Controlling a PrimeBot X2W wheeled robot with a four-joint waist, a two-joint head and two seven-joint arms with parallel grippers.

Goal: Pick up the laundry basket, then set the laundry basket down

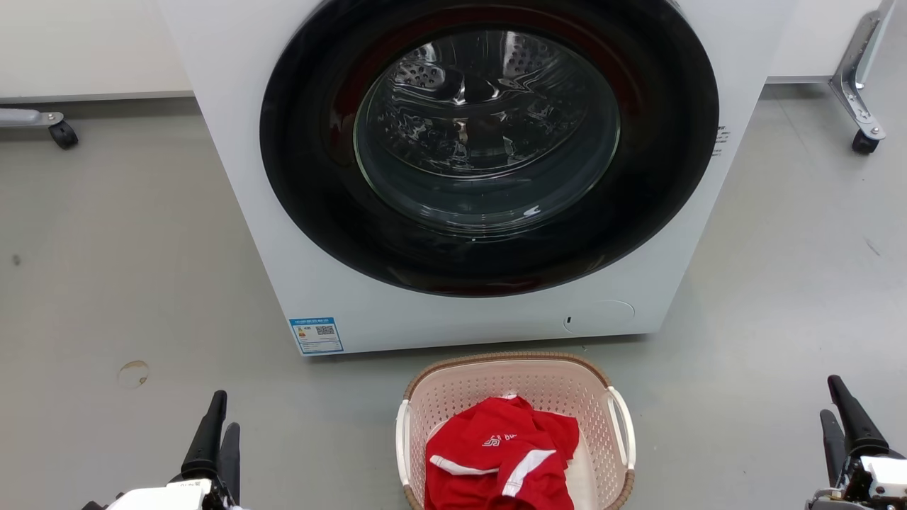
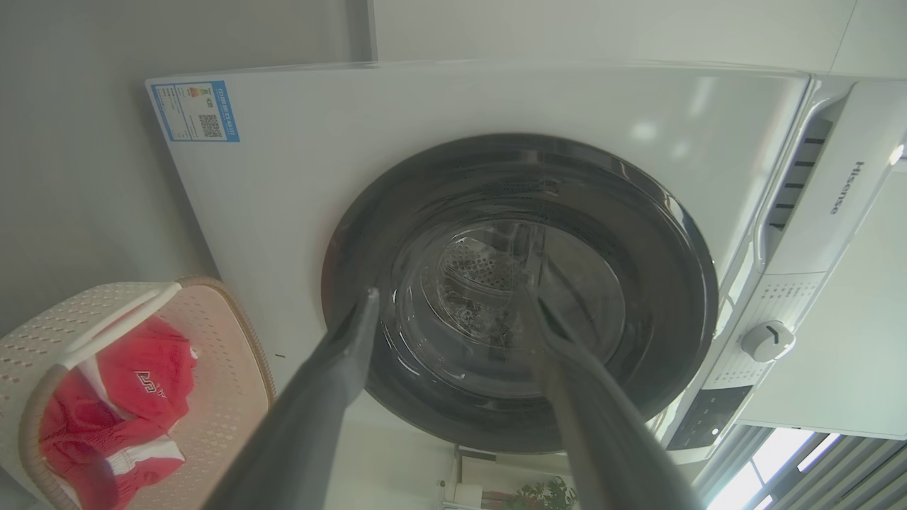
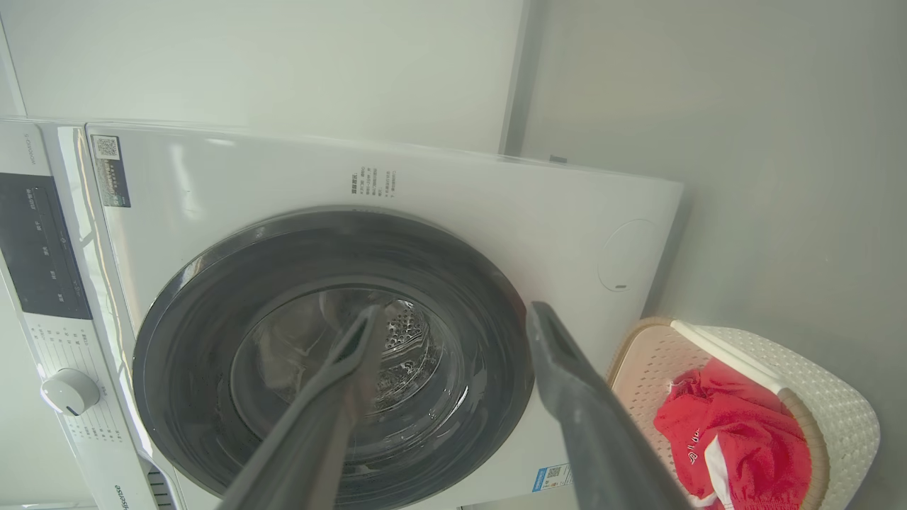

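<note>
1. Finds the left gripper (image 1: 225, 411) and the right gripper (image 1: 830, 397) closest, low in the bottom corners of the head view, fingers pointing up toward the washing machine (image 1: 439, 322).
2. Reads both as released: fingers parted with a plain gap in each wrist view, nothing between them.
3. Places the laundry basket (image 1: 460, 397) on the floor (image 1: 142, 283), roughly midway between the two grippers, well apart from each and just in front of the washing machine's closed door (image 1: 489, 149).
4. Notes a red shirt (image 1: 503, 453) lying loose inside, low enough to leave the rim bare.
5. Marks a white left handle (image 1: 402, 439) and a white right handle (image 1: 623, 425), one facing each gripper. Takes the wide spread of the arms as a stance for a two-sided lift.
6. Judges the pickup not yet begun: basket flat on the floor, untouched.
7. Expects the next move to call for bringing each gripper inward and down to its own handle, then closing evenly to lift level and keep the shirt in.
</note>
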